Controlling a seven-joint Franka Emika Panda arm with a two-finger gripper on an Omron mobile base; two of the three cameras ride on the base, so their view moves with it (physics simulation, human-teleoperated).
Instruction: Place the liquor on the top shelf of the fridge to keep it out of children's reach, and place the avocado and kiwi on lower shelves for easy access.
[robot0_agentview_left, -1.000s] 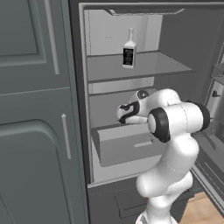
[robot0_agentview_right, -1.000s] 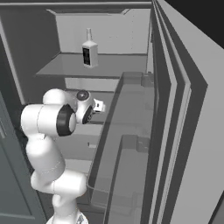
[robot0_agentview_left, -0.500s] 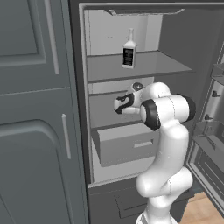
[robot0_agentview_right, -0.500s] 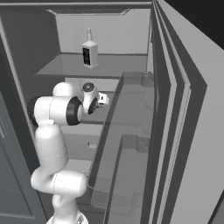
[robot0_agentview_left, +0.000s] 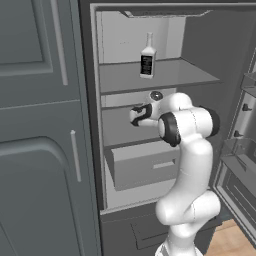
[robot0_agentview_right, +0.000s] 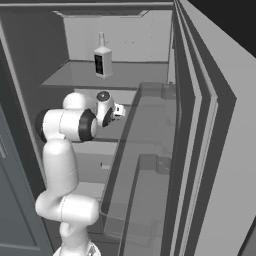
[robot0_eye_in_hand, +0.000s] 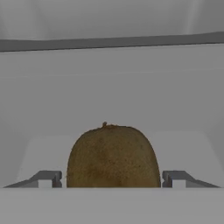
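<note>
The kiwi is between the two fingers of the gripper, and the jaws are open around it, about a fruit's width apart. From the left base view, the gripper is seen reaching into the fridge just above a lower shelf. The liquor is stood upright on the top shelf, well above the hand. The drawer is pulled out a bit.
</note>
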